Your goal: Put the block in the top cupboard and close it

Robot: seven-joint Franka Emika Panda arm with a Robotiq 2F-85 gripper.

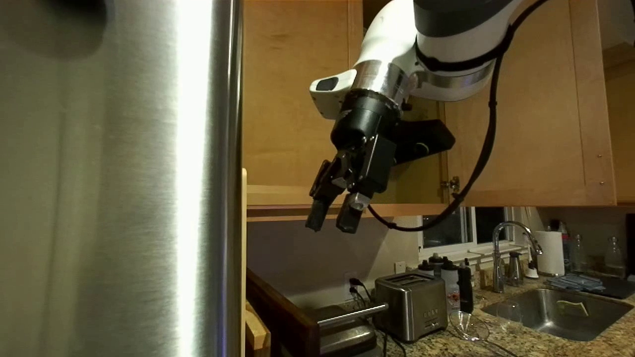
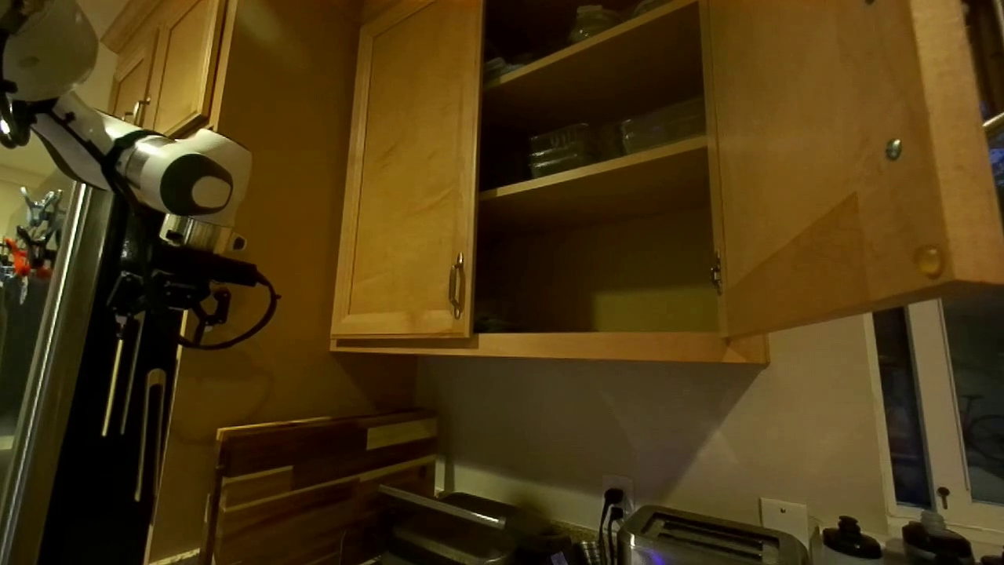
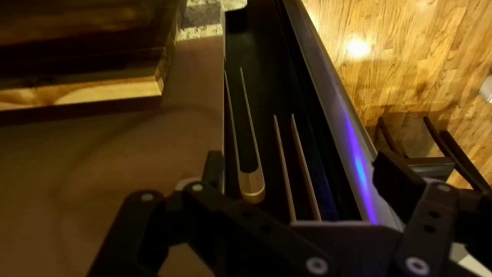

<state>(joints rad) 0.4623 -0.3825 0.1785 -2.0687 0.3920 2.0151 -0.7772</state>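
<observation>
Top cupboard [image 2: 596, 346]: closed door [image 2: 412, 180] with a slim bar handle [image 2: 456, 286]; second door [image 2: 808, 180] swung wide, inner face showing. Clear containers [image 2: 561, 149] sit on the cupboard's middle shelf [image 2: 627, 158], a glass jar [image 2: 594, 22] on the shelf above; bottom level mostly shadow, a dark shape [image 2: 492, 322] at the closed-door end too dim to name. Block: cannot tell from these views where it is. Gripper [image 1: 331, 224] off the cupboard's closed-door end, out by the fridge [image 1: 124, 198], tips pointing down; fingers [image 1: 349, 223] spread, a wide gap between them in the wrist view too. At that same end of the cupboard, against the fridge's dark side, pale tongs [image 3: 251, 182] with a rounded head, plus two slim pale strips [image 3: 284, 169], near ends hidden by the gripper. Below the cupboard, a striped wooden board [image 2: 329, 486] on edge; steel toaster [image 1: 412, 305] farther along, under the open-door end. A black plug [image 2: 613, 496] sits in the wall [image 2: 533, 424], also beneath the cupboard. Sink [image 1: 580, 315] and faucet [image 1: 496, 258] lie beyond that end, set in a granite counter [image 1: 540, 342].
</observation>
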